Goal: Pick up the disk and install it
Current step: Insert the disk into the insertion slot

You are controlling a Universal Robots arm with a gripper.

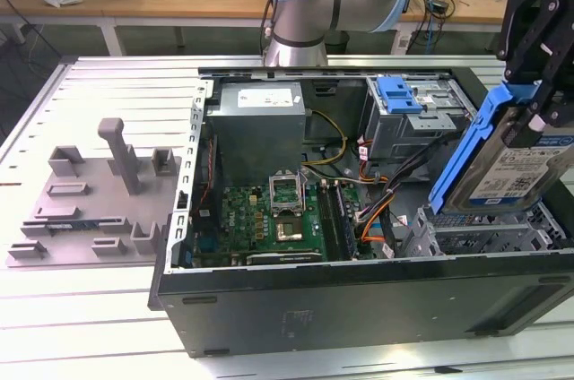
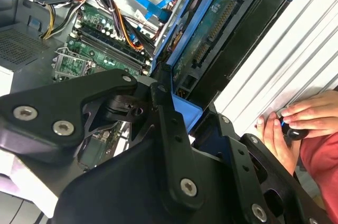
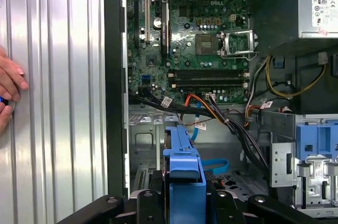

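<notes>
Aloft, the claw (image 1: 531,120) clasps the tilted disk (image 1: 509,172) over the case (image 1: 359,301).

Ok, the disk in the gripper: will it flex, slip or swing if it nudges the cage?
Probably stiff: the disk is a metal slab in a blue frame. Likely dense for its size; the gripper pinches it near its upper end, tilted, so a nudge could pivot it. The plastic frame may be slick and give slightly.
</notes>
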